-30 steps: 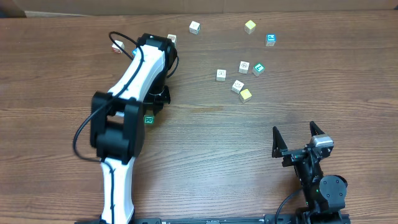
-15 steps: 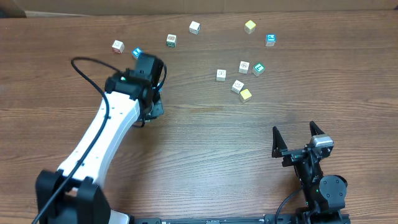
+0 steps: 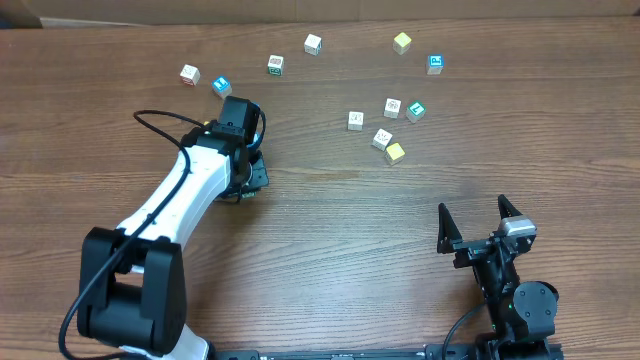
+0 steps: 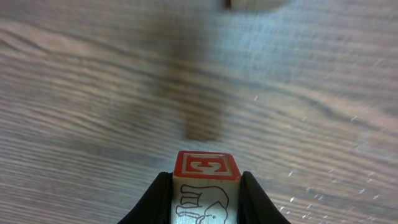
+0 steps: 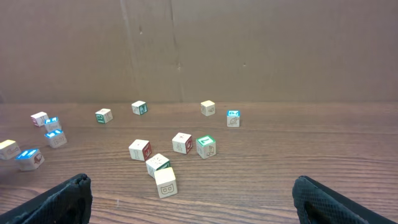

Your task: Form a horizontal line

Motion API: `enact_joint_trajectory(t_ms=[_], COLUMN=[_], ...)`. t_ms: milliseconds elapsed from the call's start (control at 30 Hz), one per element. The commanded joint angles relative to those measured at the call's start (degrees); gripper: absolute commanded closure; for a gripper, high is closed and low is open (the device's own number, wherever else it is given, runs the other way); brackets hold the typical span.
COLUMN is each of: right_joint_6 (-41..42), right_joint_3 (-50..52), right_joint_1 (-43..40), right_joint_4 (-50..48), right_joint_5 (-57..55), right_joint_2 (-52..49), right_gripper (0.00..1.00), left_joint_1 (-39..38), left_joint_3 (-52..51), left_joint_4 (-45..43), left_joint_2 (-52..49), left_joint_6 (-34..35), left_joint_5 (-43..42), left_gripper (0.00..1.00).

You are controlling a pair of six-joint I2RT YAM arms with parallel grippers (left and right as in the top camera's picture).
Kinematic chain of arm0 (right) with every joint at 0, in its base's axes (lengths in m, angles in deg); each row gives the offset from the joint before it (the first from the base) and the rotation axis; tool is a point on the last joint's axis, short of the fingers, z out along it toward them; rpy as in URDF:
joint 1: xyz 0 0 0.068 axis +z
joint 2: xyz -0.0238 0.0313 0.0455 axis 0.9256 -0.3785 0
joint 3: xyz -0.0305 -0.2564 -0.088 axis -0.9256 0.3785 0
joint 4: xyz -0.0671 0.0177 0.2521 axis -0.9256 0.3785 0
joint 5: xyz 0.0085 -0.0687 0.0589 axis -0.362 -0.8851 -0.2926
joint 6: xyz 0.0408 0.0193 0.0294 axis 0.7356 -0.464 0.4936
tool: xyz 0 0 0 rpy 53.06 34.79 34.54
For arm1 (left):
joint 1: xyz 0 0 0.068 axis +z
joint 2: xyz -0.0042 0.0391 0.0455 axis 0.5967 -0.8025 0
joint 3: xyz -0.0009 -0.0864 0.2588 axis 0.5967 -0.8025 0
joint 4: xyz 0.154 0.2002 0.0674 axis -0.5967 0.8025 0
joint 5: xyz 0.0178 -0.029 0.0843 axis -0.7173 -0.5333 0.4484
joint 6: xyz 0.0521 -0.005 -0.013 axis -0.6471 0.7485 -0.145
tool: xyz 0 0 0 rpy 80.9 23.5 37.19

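Over the tabletop's (image 3: 330,250) left half, the left hand (image 4: 205,199) pinched a small block (image 4: 205,167) by opposite flat faces, seemingly light, hard and slick, while the right hand (image 3: 472,210) gaped empty and no line yet existed among cubes (image 3: 355,120) scattered far.

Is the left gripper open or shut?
The left gripper is shut on a red-framed wooden cube with an elephant drawing; black fingers press both sides.

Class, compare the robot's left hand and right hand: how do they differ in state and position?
The left hand grips a red-faced elephant cube; the right hand is open and empty. The left hand is out over the middle of the table; the right hand sits back by its base. Both are black, two-fingered hands.
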Motion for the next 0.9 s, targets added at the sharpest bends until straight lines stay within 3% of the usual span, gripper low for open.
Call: enact_joint_trajectory(t_ms=[0,533,733,867], right_joint_6=[-0.2,-0.2,-0.2,-0.2], right_joint_3=[0.6,0.6,0.6,0.6], right_joint_1=[0.5,0.6,0.6,0.6], right_joint_4=[-0.4,-0.4,-0.4,-0.4], right_joint_5=[-0.3,-0.3,-0.3,-0.3], right_joint_2=[0.7,0.7,0.7,0.7], right_gripper=[0.0,0.0,0.0,0.0], left_joint_1=[0.0,0.0,0.0,0.0], left_joint_3=[0.1,0.2,0.2,0.2], left_joint_4=[0.2,-0.2,-0.9,-1.3], left_joint_2=[-3.1,-7.3,-7.3,-7.3], left_joint_6=[-2.8,-4.6,-9.1,-9.7], left_joint_5=[-1.7,-1.9,-1.7,-1.7], left_gripper=[0.96,0.92,0.8,0.77])
